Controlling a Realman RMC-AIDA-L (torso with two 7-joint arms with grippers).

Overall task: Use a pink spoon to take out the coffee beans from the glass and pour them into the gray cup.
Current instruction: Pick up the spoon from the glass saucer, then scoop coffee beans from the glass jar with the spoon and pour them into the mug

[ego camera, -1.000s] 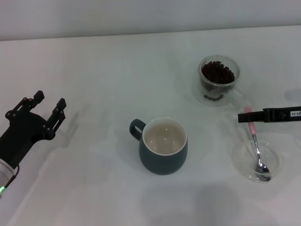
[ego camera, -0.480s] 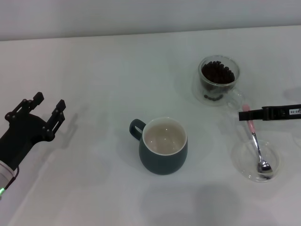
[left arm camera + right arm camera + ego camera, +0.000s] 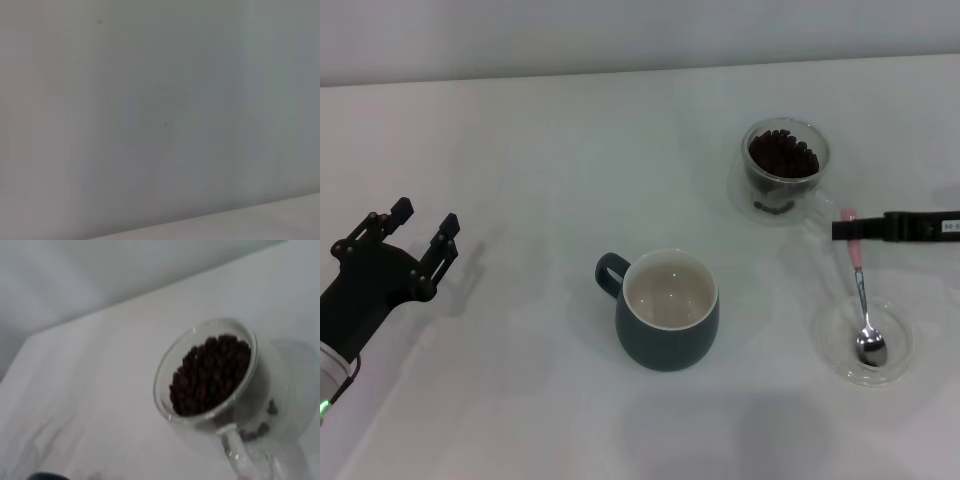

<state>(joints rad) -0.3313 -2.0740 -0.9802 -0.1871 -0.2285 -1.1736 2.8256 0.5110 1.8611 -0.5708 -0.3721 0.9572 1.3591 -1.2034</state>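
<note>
R gripper (image 3: 840, 230) mostly off-frame; jaws' grip on pink spoon (image 3: 861, 287) unclear, maybe shut.

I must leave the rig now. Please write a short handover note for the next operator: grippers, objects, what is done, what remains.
Right gripper: shut on the pink spoon at its handle top; spoon bowl hangs in the clear dish.
Left gripper: open, parked over the table's left side, holding nothing.
Glass: far right, holds the coffee beans.
Gray cup: centre, upright, no beans inside.
Done: spoon gripped.
Left: scoop beans from the glass, pour them into the cup.
</note>
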